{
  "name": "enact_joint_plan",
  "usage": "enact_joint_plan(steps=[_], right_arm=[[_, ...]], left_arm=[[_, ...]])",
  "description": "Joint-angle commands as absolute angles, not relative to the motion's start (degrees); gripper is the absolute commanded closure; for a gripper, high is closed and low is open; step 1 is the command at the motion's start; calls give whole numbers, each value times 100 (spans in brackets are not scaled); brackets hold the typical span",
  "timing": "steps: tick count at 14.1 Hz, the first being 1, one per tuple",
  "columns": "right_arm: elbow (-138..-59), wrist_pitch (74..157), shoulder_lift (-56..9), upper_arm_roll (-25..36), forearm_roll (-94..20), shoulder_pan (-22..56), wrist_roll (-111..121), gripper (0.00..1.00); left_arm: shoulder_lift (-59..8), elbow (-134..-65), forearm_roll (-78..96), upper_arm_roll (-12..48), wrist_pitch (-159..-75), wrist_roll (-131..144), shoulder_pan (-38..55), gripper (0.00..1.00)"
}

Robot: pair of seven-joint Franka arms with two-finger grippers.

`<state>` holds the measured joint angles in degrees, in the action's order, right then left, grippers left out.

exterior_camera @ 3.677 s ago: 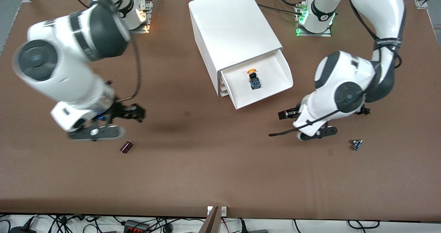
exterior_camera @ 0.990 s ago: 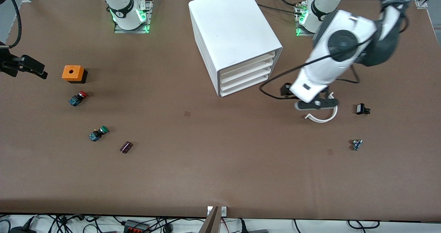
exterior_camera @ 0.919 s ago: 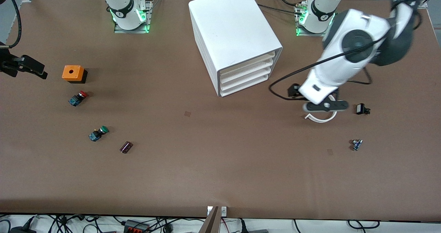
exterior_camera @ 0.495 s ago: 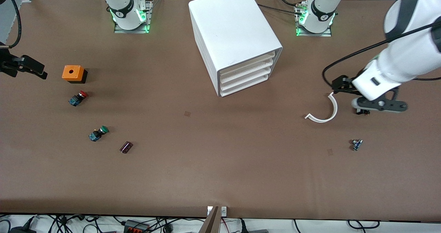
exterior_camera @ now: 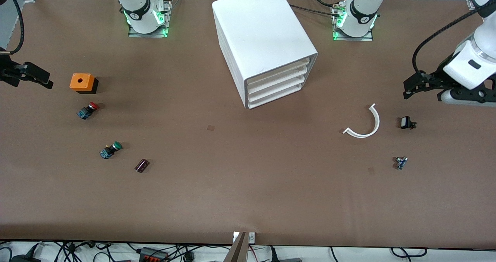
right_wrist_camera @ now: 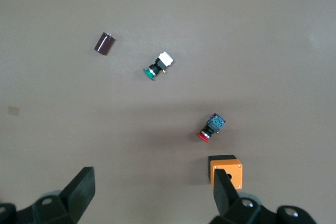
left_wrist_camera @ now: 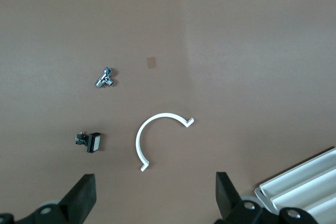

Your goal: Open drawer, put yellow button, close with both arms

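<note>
The white cabinet (exterior_camera: 263, 33) stands at the table's middle with all its drawers pushed in. The uppermost drawer (exterior_camera: 279, 71) is shut. The yellow button is hidden. My left gripper (exterior_camera: 410, 87) hangs open and empty over the left arm's end of the table, apart from the cabinet. In the left wrist view its gripper (left_wrist_camera: 154, 203) is wide open, with a corner of the cabinet's drawer fronts (left_wrist_camera: 304, 184) showing. My right gripper (exterior_camera: 42, 80) waits over the right arm's end of the table. In the right wrist view the gripper (right_wrist_camera: 152, 195) is open and empty.
An orange box (exterior_camera: 82, 82), a red-capped button (exterior_camera: 87, 110), a green-capped button (exterior_camera: 110, 150) and a dark cylinder (exterior_camera: 142, 165) lie at the right arm's end. A white curved strip (exterior_camera: 365, 127), a small black part (exterior_camera: 406, 123) and a metal part (exterior_camera: 401, 162) lie at the left arm's end.
The drawer, earlier open with the yellow button in it, is shut. In the last second my left gripper moved from beside the cabinet toward its end of the table. The right arm stayed still.
</note>
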<state>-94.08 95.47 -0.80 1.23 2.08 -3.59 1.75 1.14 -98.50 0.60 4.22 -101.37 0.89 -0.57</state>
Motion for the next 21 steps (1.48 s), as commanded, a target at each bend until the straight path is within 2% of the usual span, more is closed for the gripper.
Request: enact_joint_plan(steps=[1, 4, 21], right_arm=[[-9519, 9422, 97, 70, 308, -387, 264, 0], [-9527, 9413, 114, 70, 316, -387, 264, 0], [-9527, 9413, 123, 44, 352, -369, 264, 0]], left_arm=[[457, -10249, 62, 465, -10136, -149, 44, 0], [290, -9932, 18, 483, -9826, -202, 44, 0], [229, -9835, 26, 536, -9765, -167, 62, 0]])
